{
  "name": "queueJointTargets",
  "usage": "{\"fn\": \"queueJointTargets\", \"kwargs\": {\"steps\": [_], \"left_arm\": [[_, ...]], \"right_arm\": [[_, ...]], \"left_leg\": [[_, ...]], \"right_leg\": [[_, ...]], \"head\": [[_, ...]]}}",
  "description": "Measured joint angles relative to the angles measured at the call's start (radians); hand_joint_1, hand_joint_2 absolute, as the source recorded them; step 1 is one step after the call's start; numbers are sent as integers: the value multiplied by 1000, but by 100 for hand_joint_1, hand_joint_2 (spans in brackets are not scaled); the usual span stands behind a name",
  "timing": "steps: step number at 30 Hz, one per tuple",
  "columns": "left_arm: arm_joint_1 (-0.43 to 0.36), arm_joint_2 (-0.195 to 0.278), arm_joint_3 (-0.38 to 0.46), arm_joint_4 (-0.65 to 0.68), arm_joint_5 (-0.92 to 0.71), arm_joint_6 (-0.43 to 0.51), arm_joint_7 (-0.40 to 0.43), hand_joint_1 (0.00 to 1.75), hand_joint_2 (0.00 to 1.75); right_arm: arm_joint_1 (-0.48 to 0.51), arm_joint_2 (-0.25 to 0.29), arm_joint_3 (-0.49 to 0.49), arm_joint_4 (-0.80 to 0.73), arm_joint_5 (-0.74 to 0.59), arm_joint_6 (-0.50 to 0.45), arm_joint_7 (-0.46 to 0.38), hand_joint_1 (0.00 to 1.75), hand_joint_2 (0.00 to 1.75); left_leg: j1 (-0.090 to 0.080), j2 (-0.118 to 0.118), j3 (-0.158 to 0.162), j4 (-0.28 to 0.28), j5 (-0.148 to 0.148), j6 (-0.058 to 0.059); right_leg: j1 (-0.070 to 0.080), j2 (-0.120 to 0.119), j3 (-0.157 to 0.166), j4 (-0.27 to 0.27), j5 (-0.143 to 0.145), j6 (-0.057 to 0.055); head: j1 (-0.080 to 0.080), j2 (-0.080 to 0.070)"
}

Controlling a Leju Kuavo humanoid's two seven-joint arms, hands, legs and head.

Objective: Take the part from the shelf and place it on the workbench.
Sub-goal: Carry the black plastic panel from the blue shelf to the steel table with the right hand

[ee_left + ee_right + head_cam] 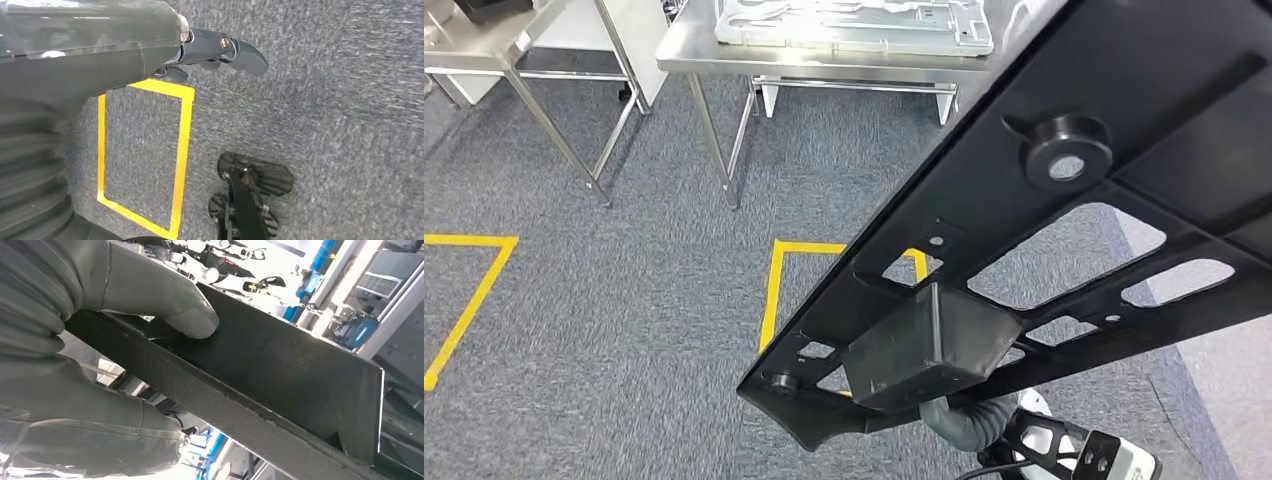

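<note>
The right hand [100, 340] grips a long black part [1064, 230] held up over the carpet, short of the steel bench [824, 50].

In the head view the part runs slantwise from the lower middle to the upper right, its underside showing cut-out windows, a round boss and a boxy block near its low end. In the right wrist view the grey thumb [185, 315] presses on the flat face of the part while the rest of the hand wraps its edge from the other side. The left hand [150, 55] hangs over the grey carpet [624, 330] holding nothing, its dark fingers [240, 52] loosely extended. Yellow tape [776, 290] marks squares on the carpet. On the bench ahead lies a pale grey moulded panel [854, 25], and a second steel table [484, 45] stands to its left.
</note>
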Motion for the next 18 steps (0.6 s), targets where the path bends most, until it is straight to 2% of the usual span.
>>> {"fn": "queueJointTargets", "kwargs": {"steps": [2,3,4,5,6,7,8,9,12,13,14,15,17,18], "left_arm": [[0,0,0,0,0,0,0,0,175],[1,0,0,0,0,0,0,0,175],[2,0,0,0,0,0,0,0,175],[2,0,0,0,0,0,0,0,175],[2,0,0,0,0,0,0,0,175],[2,0,0,0,0,0,0,0,175],[1,0,0,0,0,1,0,0,175],[1,0,0,0,0,3,0,0,175],[-2,0,0,0,0,9,1,0,175],[-3,0,0,0,0,10,2,0,175],[-4,0,0,0,1,11,2,0,175],[-3,0,0,0,1,12,2,0,175],[-1,0,0,0,1,14,3,0,175],[1,0,0,0,1,14,3,0,175]], "right_arm": [[3,0,0,0,1,1,0,175,175],[5,0,0,0,2,2,0,175,175],[6,0,0,0,2,3,0,175,175],[6,0,0,0,3,4,0,175,175],[5,0,0,0,3,5,0,175,175],[4,0,0,0,4,6,0,175,175],[3,0,0,0,4,7,0,175,175],[2,0,0,0,3,8,0,175,175],[0,0,0,0,2,13,0,175,175],[-2,0,0,0,1,15,0,175,175],[-4,0,0,0,0,17,0,175,175],[-6,0,1,0,-2,18,0,175,175],[-9,0,1,2,-3,20,0,175,175],[-9,0,1,3,-4,21,0,175,175]], "left_leg": [[0,0,2,0,-5,3],[0,0,5,0,-8,2],[0,0,10,0,-12,0],[0,-1,18,0,-17,-2],[0,-1,25,0,-22,-5],[-1,-2,31,1,-28,-10],[-2,-1,35,1,-33,-16],[-3,-1,36,1,-38,-22],[-2,2,45,0,-48,-40],[0,2,42,17,-59,-45],[1,2,29,53,-77,-49],[2,1,0,111,-103,-52],[3,0,-83,251,-154,-56],[3,0,-116,295,-158,-56]], "right_leg": [[-6,-1,-80,134,-48,8],[-9,-2,-105,167,-46,11],[-12,-4,-110,160,-23,13],[-14,-7,-93,112,18,13],[-16,-10,-63,38,64,12],[-15,-13,-31,-30,94,10],[-14,-14,-9,-80,111,6],[-11,-14,2,-105,113,1],[-7,-8,11,-116,103,-19],[-9,-8,18,-121,101,-27],[-11,-9,27,-125,98,-34],[-10,-10,35,-127,95,-40],[-7,-9,45,-128,84,-48],[-5,-7,50,-128,79,-49]], "head": [[0,0],[0,0],[0,0],[0,0],[0,0],[0,0],[0,0],[0,0],[0,0],[0,0],[0,0],[0,0],[0,0],[0,0]]}}
